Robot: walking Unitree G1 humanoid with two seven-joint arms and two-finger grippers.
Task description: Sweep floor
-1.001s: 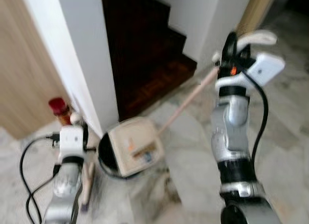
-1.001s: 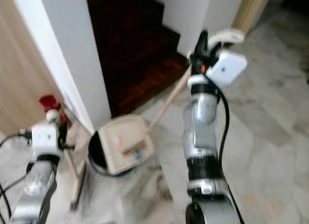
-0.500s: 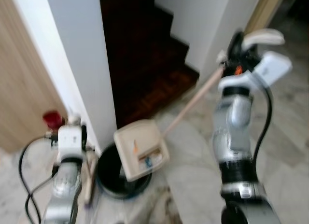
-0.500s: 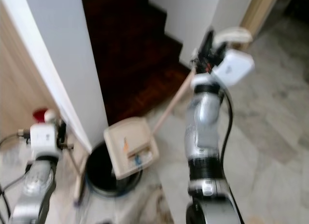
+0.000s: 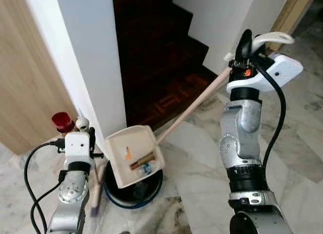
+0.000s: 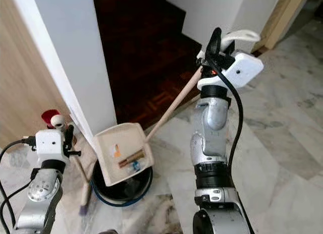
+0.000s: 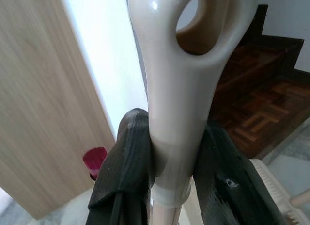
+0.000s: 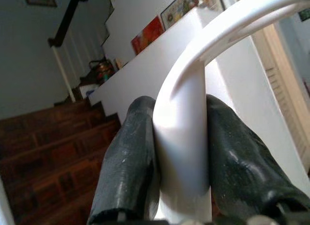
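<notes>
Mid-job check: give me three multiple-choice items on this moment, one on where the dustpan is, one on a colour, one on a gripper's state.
1. Where is the beige long-handled dustpan?
A. Over the round black bin
B. On the stairs
C. Flat on the floor by the door

2. What colour is the cap of the bottle by the wooden wall?
A. Blue
B. Red
C. Green

3. What is the right gripper doing?
A. Hanging open
B. Shut on the white dustpan handle
C. Shut on a cloth

Answers: A, the pan sits tilted above the black bin; B, the bottle cap is red; B, its jaws clamp the white handle in the right wrist view.
</notes>
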